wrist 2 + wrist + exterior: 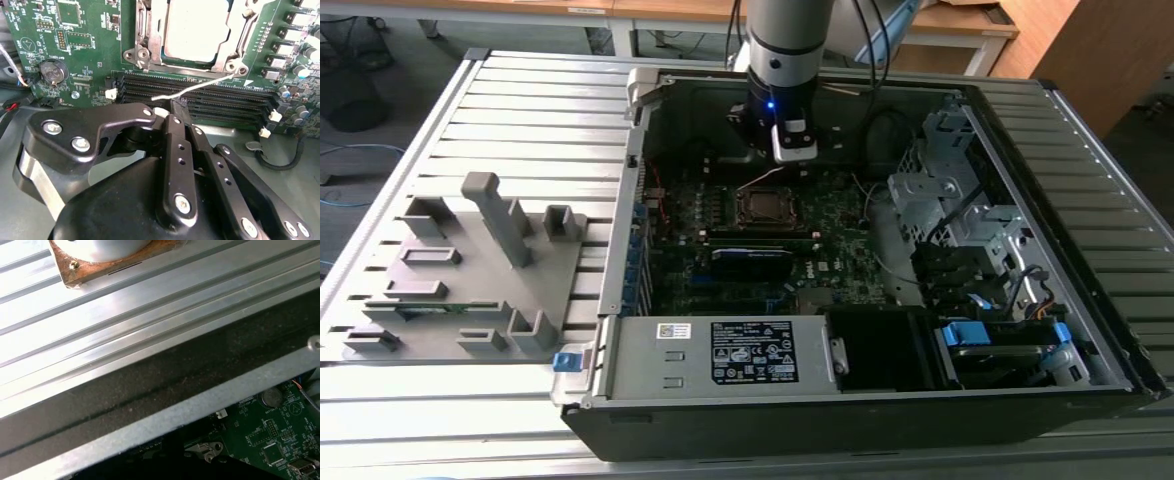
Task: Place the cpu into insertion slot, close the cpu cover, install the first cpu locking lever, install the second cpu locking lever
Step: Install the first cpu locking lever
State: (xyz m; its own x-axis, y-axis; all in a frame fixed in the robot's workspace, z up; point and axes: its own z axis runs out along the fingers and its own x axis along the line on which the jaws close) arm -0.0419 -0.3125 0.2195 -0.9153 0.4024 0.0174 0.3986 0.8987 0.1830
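Observation:
In the exterior view my gripper [782,150] hangs inside the open computer case, just behind the insertion slot [765,205] on the motherboard. In the second wrist view the cpu [195,25] lies in the socket, and the silvery cpu cover [150,35] lies flat over its edges. A thin silvery locking lever [200,85] sticks out from the socket's corner across the memory slots. My gripper [176,106] is shut, its tip right beside the lever's free end. I cannot tell whether it touches the lever.
The case [1067,330] lies open on a slatted aluminium table [520,110]. A grey plastic fixture [467,270] stands at the exterior view's left. Long memory slots [225,97], a coin battery [54,71], cables [881,130] and drive cages [947,190] surround the socket.

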